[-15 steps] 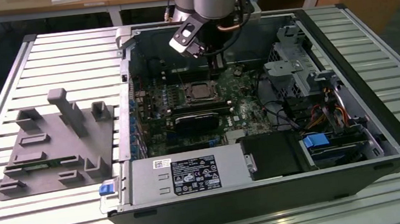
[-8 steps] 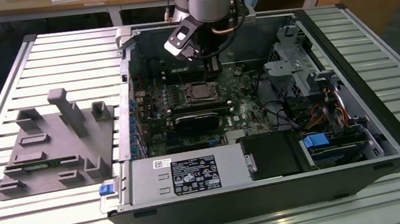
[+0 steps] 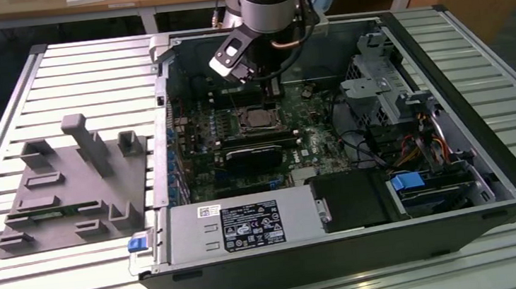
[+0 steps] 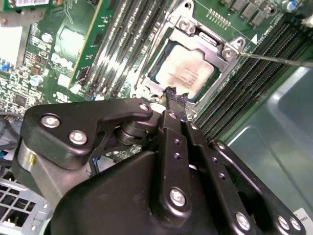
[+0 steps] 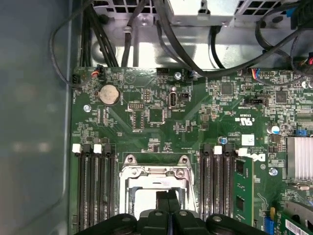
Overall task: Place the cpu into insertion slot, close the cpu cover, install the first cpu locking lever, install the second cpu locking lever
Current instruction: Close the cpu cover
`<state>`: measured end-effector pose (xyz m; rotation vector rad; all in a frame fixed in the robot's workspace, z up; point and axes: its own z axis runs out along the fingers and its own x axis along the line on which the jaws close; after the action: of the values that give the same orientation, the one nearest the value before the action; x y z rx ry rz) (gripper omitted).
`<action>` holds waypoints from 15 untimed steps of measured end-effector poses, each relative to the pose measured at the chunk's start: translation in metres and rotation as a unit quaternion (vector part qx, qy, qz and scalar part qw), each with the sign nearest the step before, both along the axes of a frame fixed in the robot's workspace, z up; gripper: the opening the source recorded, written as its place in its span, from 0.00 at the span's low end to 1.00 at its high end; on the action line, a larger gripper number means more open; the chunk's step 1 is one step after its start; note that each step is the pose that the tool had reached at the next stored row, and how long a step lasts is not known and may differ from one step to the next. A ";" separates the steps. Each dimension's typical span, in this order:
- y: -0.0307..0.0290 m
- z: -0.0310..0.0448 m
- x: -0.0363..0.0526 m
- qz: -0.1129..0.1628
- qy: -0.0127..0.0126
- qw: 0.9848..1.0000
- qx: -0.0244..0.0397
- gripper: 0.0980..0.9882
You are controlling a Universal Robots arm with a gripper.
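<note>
**Closed gripper at the edge of the seated cpu**

The gripper (image 4: 173,98) has its 2 fingers pressed together, with nothing between them. In the second wrist view its tips hang over the rim of the insertion slot (image 4: 146,87), just beside the cpu (image 4: 188,73). Whether they touch the metal cannot be told.

The cpu lies flat inside the slot, pale top up. The cpu cover (image 4: 208,41) lies down around it, so the chip shows through the square cutout. A thin metal rod (image 4: 274,58) runs from the cover's corner out across the memory slots (image 4: 122,44).

In the exterior view the arm (image 3: 263,2) reaches into the open computer case (image 3: 345,257), above the motherboard (image 3: 334,144).
</note>
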<state>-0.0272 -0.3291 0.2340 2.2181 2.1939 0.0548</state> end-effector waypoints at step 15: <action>-0.0015 -0.0009 -0.0014 0.059 0.000 0.998 -0.002 0.01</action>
<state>-0.0286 -0.3305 0.2331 2.0835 2.3213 0.0520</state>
